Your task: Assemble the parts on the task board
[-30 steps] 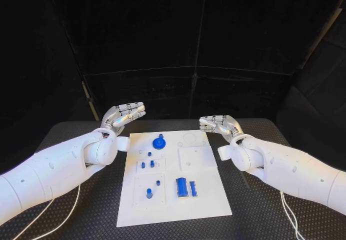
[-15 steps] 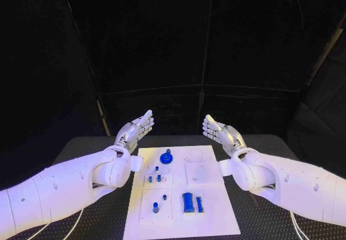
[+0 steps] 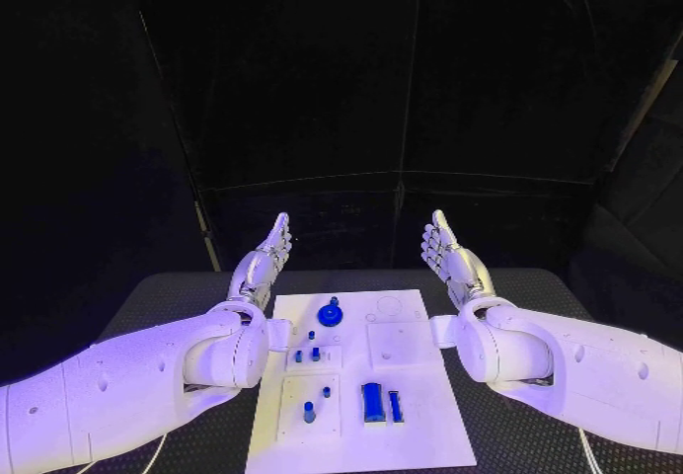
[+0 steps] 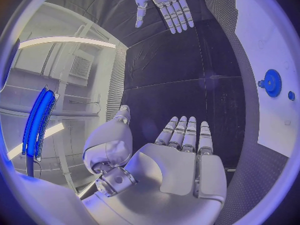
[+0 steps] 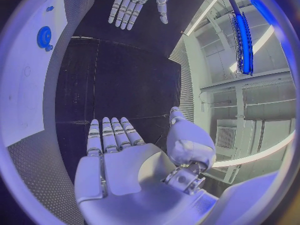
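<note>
The white task board [image 3: 413,434] lies in the middle of the black table. On it are a round blue gear-like part [image 3: 331,315], small blue pegs [image 3: 308,354] and two blue blocks [image 3: 373,402] lying flat. My left hand [image 3: 266,257] is raised past the board's far left corner, fingers straight and together, holding nothing. My right hand [image 3: 451,255] mirrors it past the far right corner, also flat and empty. The left wrist view shows my left hand [image 4: 178,155], the right hand [image 4: 164,6] opposite and the gear-like part [image 4: 272,82]. The right wrist view shows my right hand [image 5: 115,155], the left hand [image 5: 134,2] and the gear-like part [image 5: 44,36].
The black textured table [image 3: 157,296] extends on both sides of the board. Dark curtain walls stand behind the table's far edge. White cables [image 3: 586,449] trail near the front corners.
Both hands have gone from curled to flat with straight fingers and have risen. The camera has also tilted, so the board sits lower in the picture.
</note>
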